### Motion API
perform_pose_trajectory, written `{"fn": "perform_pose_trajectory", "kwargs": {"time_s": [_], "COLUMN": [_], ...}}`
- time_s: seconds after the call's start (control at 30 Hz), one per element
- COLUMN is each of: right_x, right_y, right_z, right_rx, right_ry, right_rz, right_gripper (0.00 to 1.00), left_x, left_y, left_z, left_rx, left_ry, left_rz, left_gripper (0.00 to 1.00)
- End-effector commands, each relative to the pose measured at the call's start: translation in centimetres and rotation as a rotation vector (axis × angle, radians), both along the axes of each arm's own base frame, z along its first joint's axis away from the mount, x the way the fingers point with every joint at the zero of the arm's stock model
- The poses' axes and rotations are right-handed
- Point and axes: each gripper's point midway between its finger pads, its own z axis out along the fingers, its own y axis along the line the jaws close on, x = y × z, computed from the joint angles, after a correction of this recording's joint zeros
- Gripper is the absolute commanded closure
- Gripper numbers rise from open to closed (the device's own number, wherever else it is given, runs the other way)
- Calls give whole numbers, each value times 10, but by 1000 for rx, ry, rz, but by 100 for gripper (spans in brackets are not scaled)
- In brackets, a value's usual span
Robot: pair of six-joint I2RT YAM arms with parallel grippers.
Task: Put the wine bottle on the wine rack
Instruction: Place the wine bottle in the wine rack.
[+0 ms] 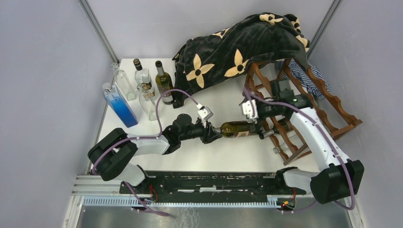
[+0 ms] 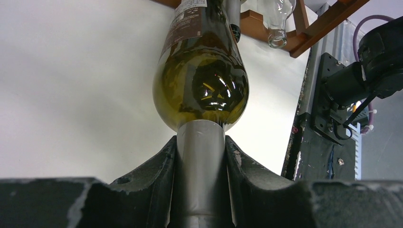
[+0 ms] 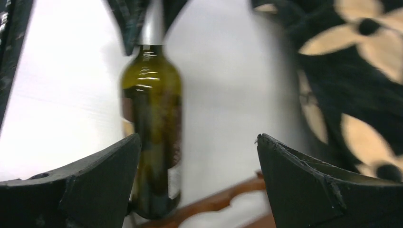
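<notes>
The wine bottle (image 1: 237, 128), dark olive-green glass with a silver foil neck, lies level above the table, base toward the wine rack (image 1: 332, 109). My left gripper (image 1: 211, 130) is shut on its neck; in the left wrist view the fingers (image 2: 157, 175) clamp the foil below the bottle (image 2: 202, 85). My right gripper (image 1: 256, 124) hovers open over the bottle's base at the rack's front. In the right wrist view the bottle (image 3: 152, 118) runs beside the left finger (image 3: 95, 180), with a wide gap to the other finger. The bottle's base reaches a rack rail (image 3: 214, 202).
A black blanket with tan flowers (image 1: 237, 42) drapes over the rack's back, with a striped cloth (image 1: 304, 71) beside it. Several bottles stand at the back left, among them a blue one (image 1: 119, 104) and a green one (image 1: 164, 80). A clear bottle (image 2: 278, 19) lies in the rack.
</notes>
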Motion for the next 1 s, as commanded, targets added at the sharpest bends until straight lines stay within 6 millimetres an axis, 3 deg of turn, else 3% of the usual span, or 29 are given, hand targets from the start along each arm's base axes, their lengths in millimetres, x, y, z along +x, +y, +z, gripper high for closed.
{"fn": "perform_pose_trajectory", "kwargs": {"time_s": [0.0,0.3,0.5,0.7,0.77,0.83,0.9,0.97], "right_x": [-9,-14,-5,-8,-10,-11,-13,-12], "right_y": [18,17,15,16,17,18,20,21], "right_z": [-47,-128,-144,-160,-165,-167,-168,-165], "right_rx": [-113,-212,-216,-238,-235,-230,-224,-216], "right_ry": [-37,46,33,25,25,24,24,13], "right_rz": [56,-66,-147,-121,-107,-94,-82,-76], "right_gripper": [2,3,8,16,22,34,56,75], "left_x": [-5,-5,-6,-9,-10,-10,-8,-8], "left_y": [-6,-7,-7,-8,-8,-8,-8,-7], "left_z": [11,10,10,14,14,15,14,14], "left_rx": [-49,-48,-53,-69,-72,-75,-65,-49], "left_ry": [-3,4,9,22,28,37,66,97], "left_rz": [-32,-34,-34,-42,-44,-40,-20,-5], "left_gripper": [98,98,98,98,98,98,97,86]}}
